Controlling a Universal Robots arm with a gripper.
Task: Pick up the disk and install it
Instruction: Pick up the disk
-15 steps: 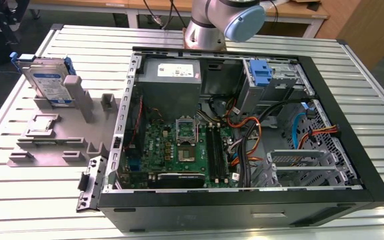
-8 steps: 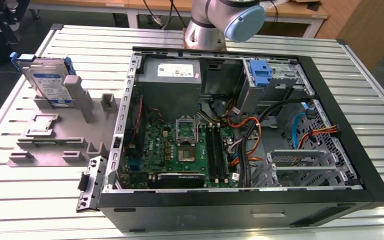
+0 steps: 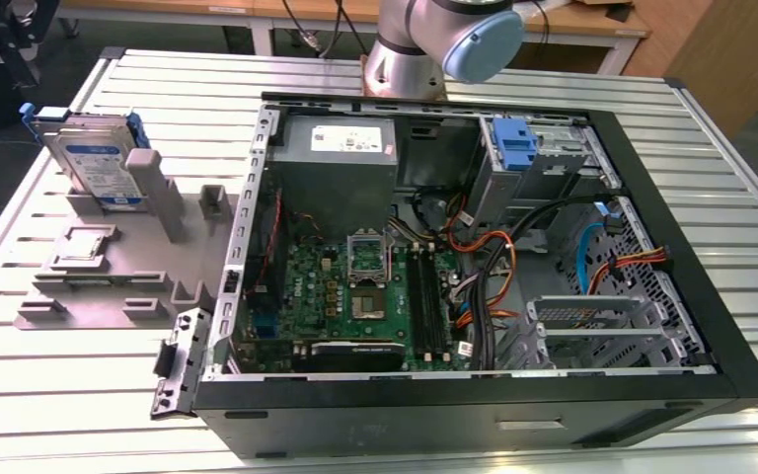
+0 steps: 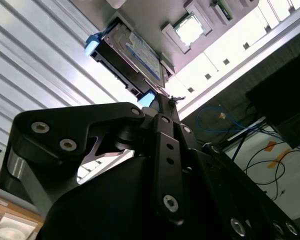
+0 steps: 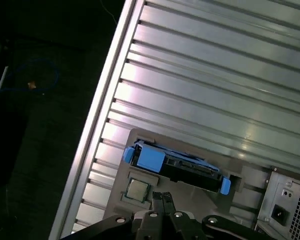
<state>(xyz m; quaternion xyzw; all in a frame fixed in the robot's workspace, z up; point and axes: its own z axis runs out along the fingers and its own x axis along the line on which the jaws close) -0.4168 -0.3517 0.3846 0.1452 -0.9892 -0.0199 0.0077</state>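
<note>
Open computer case (image 3: 485, 420) lies beside a grey stand (image 3: 103, 291).

A ribbed aluminium desk (image 3: 63, 395) gleams with bright reflected light. Behind it stand wooden workbenches (image 3: 287, 12). Beside it, a loose blue cable (image 5: 54, 76) lies on the dark floor (image 5: 40, 150).

This is a robotics lab or test workshop: 1 robot arm (image 3: 438, 44) rises from the far edge of a slatted aluminium table (image 3: 90, 395). The table carries an open computer case (image 3: 485, 410) with its motherboard (image 3: 352, 296) bared, and a grey fixture (image 3: 129, 296) holding the disk (image 3: 96, 163) upright. Wooden workbenches (image 3: 287, 12) stand behind the table, and in the second wrist view loose cables (image 4: 225, 120) trail over a dark floor.
</note>
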